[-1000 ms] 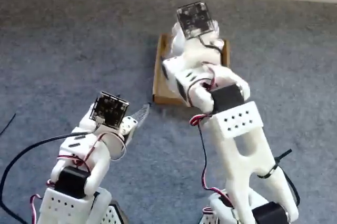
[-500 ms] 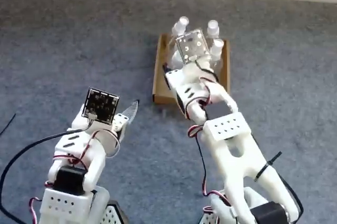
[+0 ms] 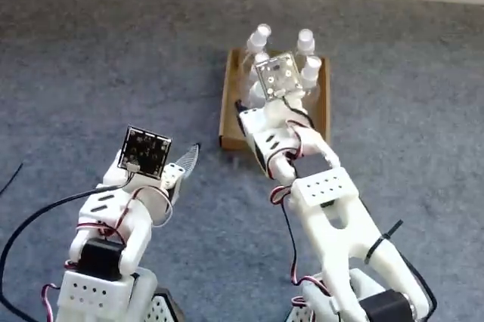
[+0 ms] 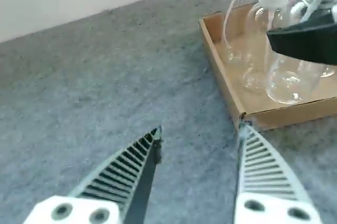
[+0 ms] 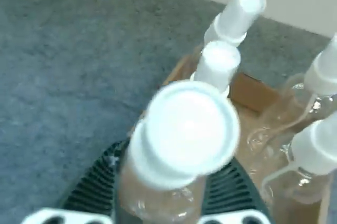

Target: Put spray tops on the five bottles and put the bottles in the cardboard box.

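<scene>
we see the right gripper [image 5: 163,195] clamped on a capped bottle [image 5: 184,129], lower at the cardboard box [image 3: 225,114] than a second ago, among the other bottles [image 3: 305,41]. the left gripper [image 4: 197,142] has pulled back and sits spread open over the carpet [image 4: 79,77].

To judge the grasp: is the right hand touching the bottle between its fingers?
Touching: in the right wrist view the right hand grips the bottle on both sides.
</scene>
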You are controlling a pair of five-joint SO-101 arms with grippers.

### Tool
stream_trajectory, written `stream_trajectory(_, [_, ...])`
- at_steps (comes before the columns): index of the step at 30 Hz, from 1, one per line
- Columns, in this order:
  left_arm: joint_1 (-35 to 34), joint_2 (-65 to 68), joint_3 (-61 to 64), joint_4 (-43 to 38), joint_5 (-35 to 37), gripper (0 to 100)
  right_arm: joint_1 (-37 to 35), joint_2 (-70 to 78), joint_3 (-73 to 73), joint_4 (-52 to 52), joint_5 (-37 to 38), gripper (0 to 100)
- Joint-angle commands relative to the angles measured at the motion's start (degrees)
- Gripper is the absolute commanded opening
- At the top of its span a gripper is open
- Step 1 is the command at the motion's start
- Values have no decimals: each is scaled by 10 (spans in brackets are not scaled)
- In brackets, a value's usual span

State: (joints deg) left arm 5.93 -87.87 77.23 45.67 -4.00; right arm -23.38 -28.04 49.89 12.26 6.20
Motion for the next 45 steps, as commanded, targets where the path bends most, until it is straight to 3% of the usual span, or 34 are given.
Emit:
stream_trajectory(1, [-6, -7, -4, -11, -4, 210, 3, -2, -4, -27, -9, 3])
stream_trajectory(23, [-6, -7, -4, -11, -4, 210, 4, 72, -6, -30, -5, 9])
stream_trajectory(31, [-6, -7, -4, -11, -4, 210, 3, 66, -5, -26, -6, 218])
stream_trajectory(45, [-6, -7, -4, -11, -4, 211, 3, 65, -6, -25, -6, 232])
